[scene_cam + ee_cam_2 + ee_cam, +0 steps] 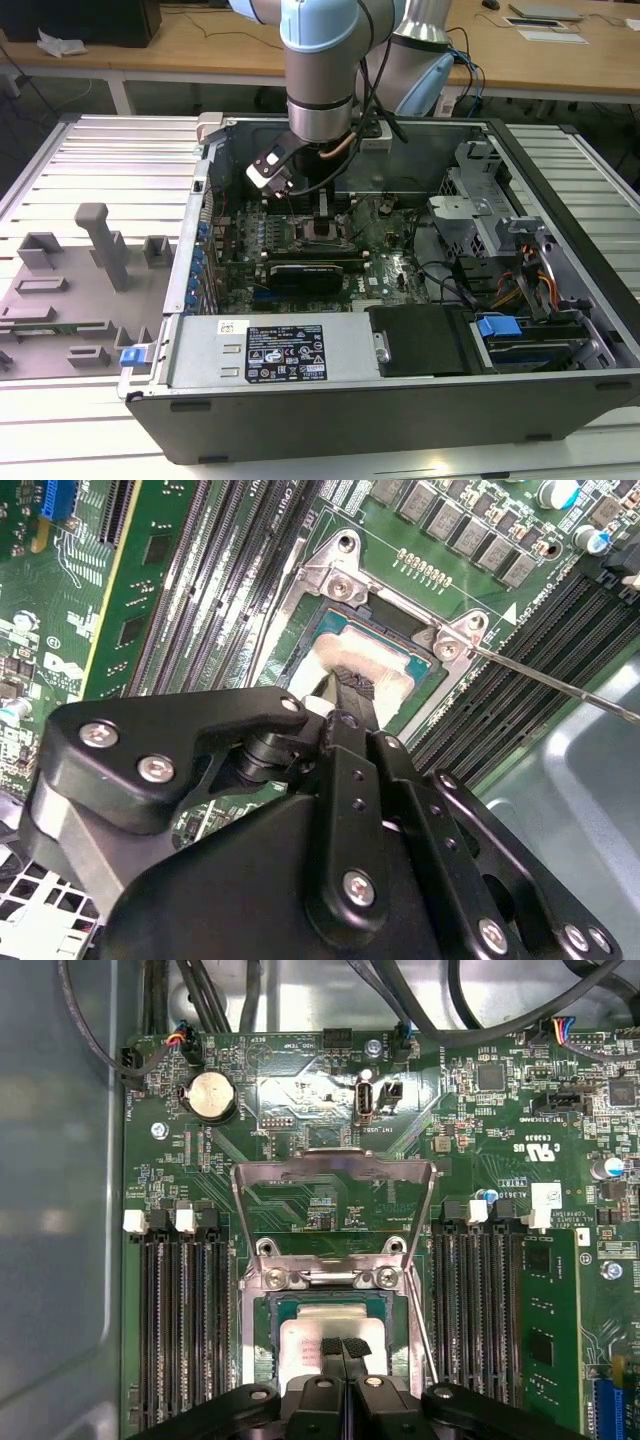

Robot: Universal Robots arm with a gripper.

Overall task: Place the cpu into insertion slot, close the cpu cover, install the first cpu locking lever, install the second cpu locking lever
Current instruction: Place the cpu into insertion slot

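Now pincer (343, 1347) on cpu (298, 1338) (w/ cover (333, 1159) up)

The gripper (343, 1346) covers part of the cpu (305, 1332).

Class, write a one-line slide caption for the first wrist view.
Shut end effector over the cpu lying in the insertion slot, cpu cover open.

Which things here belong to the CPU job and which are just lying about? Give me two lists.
Job in hand:
cpu, lying in the insertion slot
cpu cover, standing open
locking lever, a thin rod
gripper, fingertips together over the cpu

Lying about:
coin battery
memory slots
black card
grey fixture blocks, outside the case
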